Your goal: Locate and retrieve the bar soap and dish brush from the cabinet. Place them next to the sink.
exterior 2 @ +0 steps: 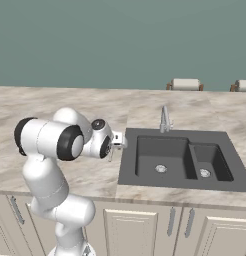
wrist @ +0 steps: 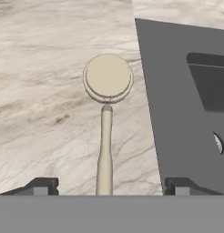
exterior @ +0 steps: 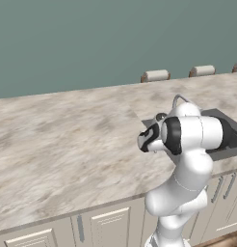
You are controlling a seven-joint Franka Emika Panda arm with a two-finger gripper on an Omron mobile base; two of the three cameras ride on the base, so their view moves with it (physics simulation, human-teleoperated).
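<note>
The dish brush (wrist: 106,113) is laid on the counter (wrist: 45,100) just left of the sink (wrist: 177,104), between the gripper's (wrist: 107,185) spread fingers.

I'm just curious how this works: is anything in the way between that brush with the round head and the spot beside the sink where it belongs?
Nothing visible is. The dish brush already lies on the marbled counter right beside the sink, its handle running between the open fingers, with bare counter around it.
</note>
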